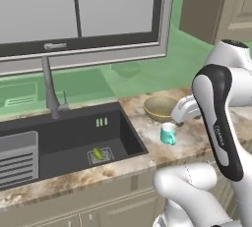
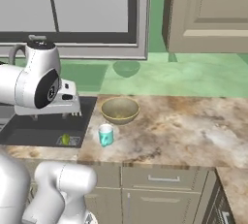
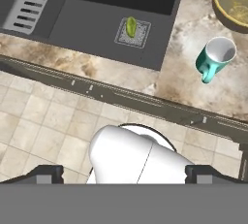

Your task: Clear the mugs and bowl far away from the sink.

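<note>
The teal mug [image 1: 168,134] [image 2: 106,135] [image 3: 216,57] stands upright on the stone counter, just right of the sink [image 1: 64,137] [image 3: 101,34]. Its handle points toward the counter's front edge. Behind it sits the tan bowl [image 1: 160,108] [image 2: 120,110] [image 3: 233,2], wide and empty. My gripper [image 3: 130,174] hangs high above the counter's front edge, left of the mug, and looks straight down. Its fingers [image 3: 46,173] stand far apart, open, with nothing between them. A small yellow-green thing [image 1: 99,153] [image 3: 131,26] lies on the sink's drain grid.
A tall grey faucet [image 1: 48,86] rises behind the sink, and a grey rack [image 1: 17,159] fills its left end. The marble counter [image 2: 193,131] stretches to the right of the bowl. A window is behind the sink, a wall cabinet [image 2: 208,14] at upper right.
</note>
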You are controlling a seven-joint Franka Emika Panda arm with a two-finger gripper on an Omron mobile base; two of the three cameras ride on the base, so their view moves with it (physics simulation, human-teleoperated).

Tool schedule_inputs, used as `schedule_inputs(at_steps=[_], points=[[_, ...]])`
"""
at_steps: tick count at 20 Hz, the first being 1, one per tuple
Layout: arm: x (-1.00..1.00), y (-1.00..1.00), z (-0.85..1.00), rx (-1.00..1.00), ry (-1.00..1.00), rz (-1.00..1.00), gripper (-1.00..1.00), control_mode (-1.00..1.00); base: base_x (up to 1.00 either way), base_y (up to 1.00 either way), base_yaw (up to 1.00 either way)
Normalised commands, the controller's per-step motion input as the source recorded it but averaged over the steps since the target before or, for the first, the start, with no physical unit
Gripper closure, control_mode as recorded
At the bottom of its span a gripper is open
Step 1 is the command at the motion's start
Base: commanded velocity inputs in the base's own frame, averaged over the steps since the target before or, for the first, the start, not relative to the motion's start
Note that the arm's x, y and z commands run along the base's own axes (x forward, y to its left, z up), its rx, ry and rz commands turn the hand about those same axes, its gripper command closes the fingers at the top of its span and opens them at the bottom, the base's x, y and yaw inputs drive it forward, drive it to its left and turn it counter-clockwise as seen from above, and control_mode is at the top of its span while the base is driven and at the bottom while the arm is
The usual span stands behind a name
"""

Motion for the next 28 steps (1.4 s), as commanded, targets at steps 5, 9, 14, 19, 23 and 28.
schedule_inputs(at_steps=[5,9,14,19,23,28], points=[[0.0,0.0,0.0,0.0,0.0,0.0,-1.0,1.0,0.0,-0.46,-0.13],[0.0,0.0,0.0,0.0,0.0,0.0,-1.0,1.0,0.0,-0.51,-0.22],[0.01,0.0,-0.18,0.0,0.01,-0.13,-1.0,-1.0,0.0,-0.13,-0.12],[0.0,0.04,-0.41,0.0,0.0,-0.19,-1.0,-1.0,0.0,0.0,0.0],[0.0,0.41,-0.56,-0.02,0.0,-0.08,-1.0,-1.0,0.0,0.0,0.0],[0.02,0.16,-0.54,0.0,0.06,-0.08,-1.0,-1.0,0.0,0.0,0.0]])
